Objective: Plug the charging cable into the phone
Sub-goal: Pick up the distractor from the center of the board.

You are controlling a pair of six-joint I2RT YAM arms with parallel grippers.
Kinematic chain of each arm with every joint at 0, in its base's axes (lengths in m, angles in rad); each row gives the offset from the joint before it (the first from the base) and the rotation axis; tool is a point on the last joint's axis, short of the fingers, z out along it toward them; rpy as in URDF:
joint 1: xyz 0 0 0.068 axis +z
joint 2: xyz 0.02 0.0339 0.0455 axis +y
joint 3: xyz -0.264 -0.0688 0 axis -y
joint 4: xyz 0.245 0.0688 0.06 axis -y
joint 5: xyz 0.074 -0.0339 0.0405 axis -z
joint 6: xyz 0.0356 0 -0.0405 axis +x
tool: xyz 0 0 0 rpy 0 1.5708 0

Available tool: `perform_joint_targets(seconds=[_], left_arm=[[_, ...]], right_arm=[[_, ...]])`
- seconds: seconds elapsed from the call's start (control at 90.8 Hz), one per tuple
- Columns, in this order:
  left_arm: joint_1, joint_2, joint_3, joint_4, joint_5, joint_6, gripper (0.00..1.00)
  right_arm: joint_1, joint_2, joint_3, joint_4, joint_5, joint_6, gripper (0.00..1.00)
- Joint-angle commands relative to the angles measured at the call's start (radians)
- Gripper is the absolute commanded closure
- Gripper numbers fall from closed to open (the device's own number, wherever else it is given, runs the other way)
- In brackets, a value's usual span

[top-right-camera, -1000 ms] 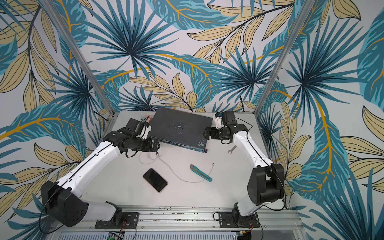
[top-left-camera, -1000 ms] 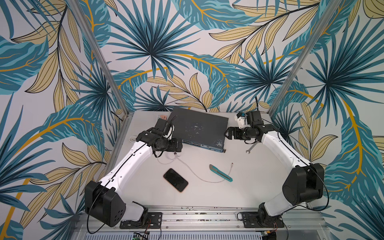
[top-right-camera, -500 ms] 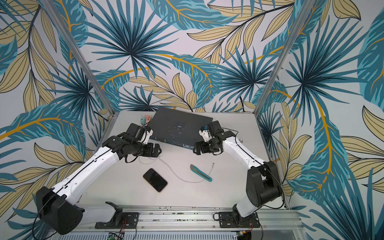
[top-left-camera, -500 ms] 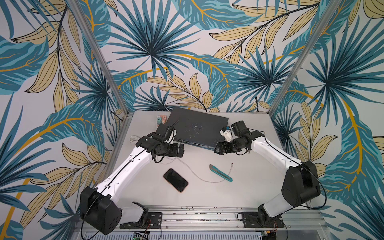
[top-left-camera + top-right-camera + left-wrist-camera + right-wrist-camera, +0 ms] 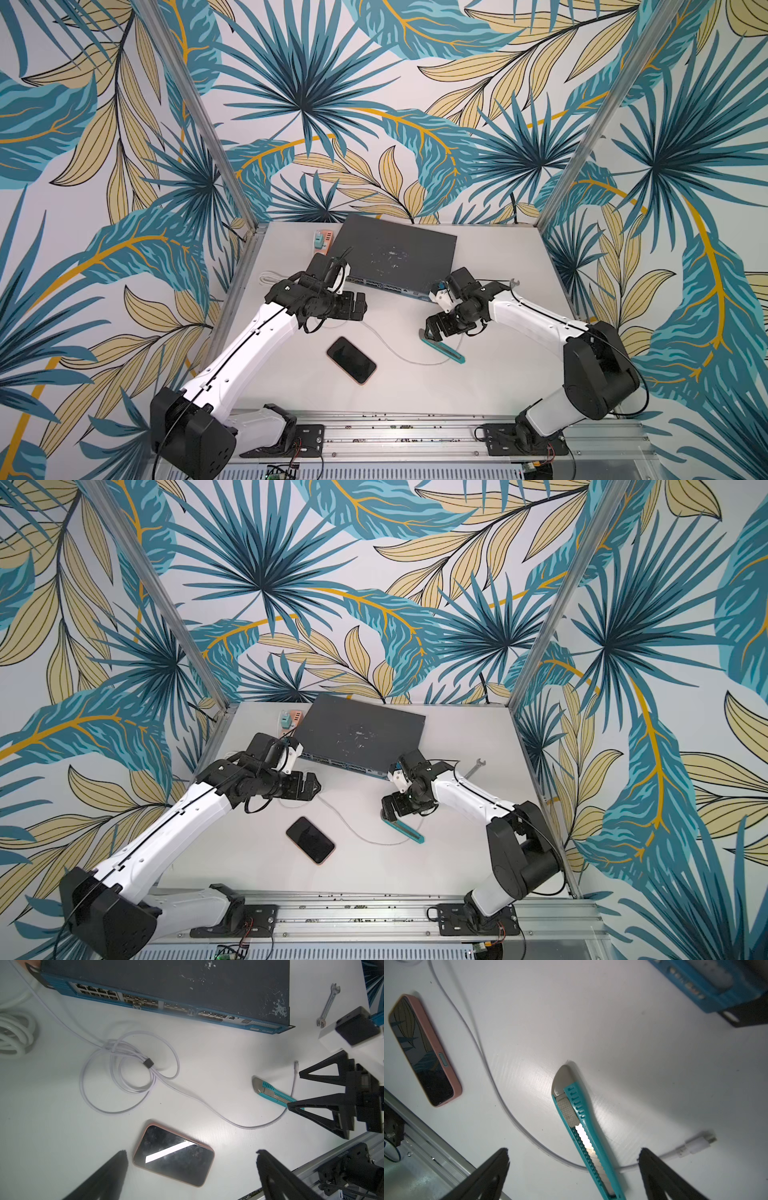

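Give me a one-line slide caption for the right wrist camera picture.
Open right gripper above a teal utility knife lying across the charging cable, the phone off to one side.

Both top views look down from high behind the arm bases; each wrist view looks closely down, sharing the phone (image 5: 173, 1155).

Bare worktop (image 5: 291, 374) surrounds the phone (image 5: 351, 360) on every side. A teal knife (image 5: 584, 1126) lies across the cable (image 5: 483, 1059) just beside its plug (image 5: 695, 1144), between my right tool's (image 5: 573, 1159) wide-apart fingers.
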Motion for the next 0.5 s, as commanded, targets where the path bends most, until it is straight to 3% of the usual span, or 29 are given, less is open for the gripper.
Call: perform_joint_targets(seconds=[0.0, 0.485], left_arm=[[-0.004, -0.035, -0.016, -0.009, -0.002, 0.005, 0.00], [-0.003, -0.039, -0.027, -0.016, -0.019, -0.002, 0.00]], right_arm=[[0.020, -0.007, -0.033, 0.021, 0.041, 0.006, 0.00], [0.060, 0.062, -0.058, 0.064, 0.139, -0.022, 0.06]])
